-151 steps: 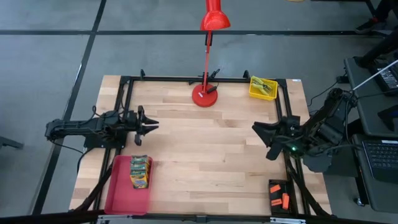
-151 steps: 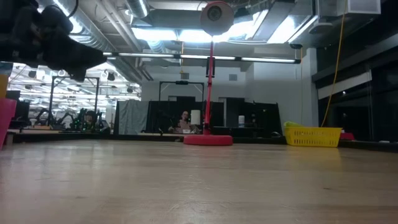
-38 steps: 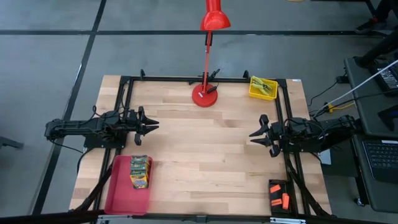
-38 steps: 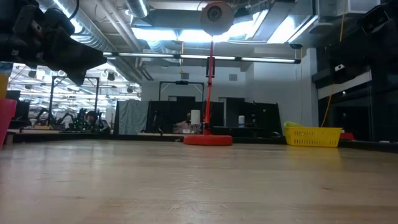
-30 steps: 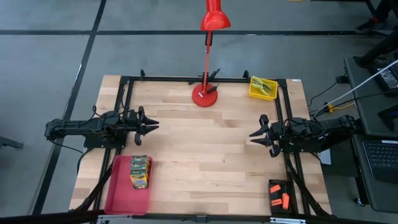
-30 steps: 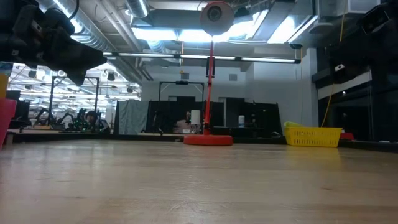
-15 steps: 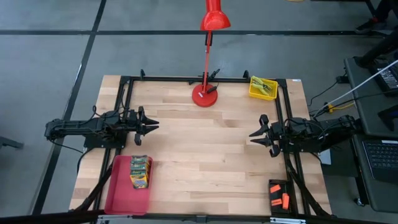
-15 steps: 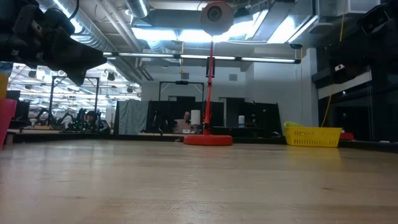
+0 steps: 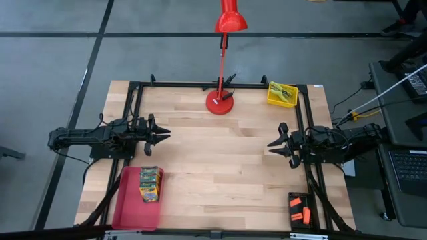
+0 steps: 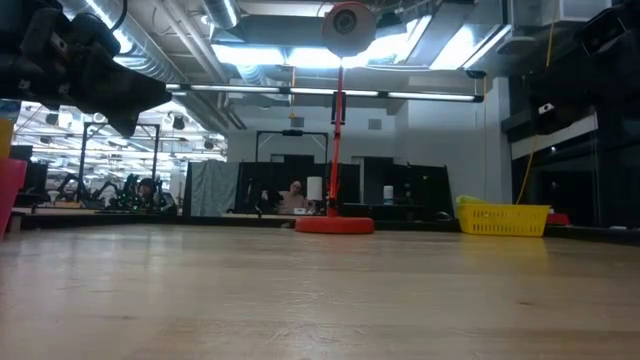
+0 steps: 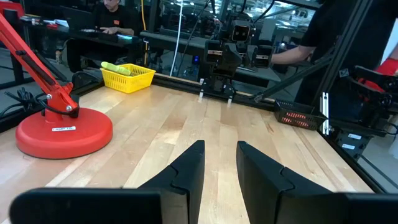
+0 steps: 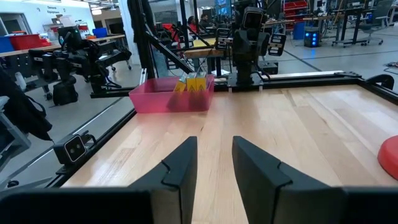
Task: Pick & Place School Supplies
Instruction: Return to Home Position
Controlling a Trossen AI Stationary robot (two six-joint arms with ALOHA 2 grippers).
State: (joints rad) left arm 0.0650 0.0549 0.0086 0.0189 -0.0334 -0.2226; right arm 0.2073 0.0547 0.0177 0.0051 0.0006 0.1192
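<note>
While the upright crayon boxes (image 9: 151, 184) sit in the red plastic tray (image 9: 127, 207) at the wooden counter (image 9: 220, 173)'s left edge, the left hand (image 9: 165, 135) hangs near them, fingers parted, holding nothing. Small orange pieces (image 9: 303, 215) lie in the black bin (image 9: 291, 197); the right hand (image 9: 272, 145), likewise parted and empty, hovers apart from it. Yellow-green-handled tools (image 9: 285, 92) rest in the yellow mesh basket (image 9: 271, 100)
</note>
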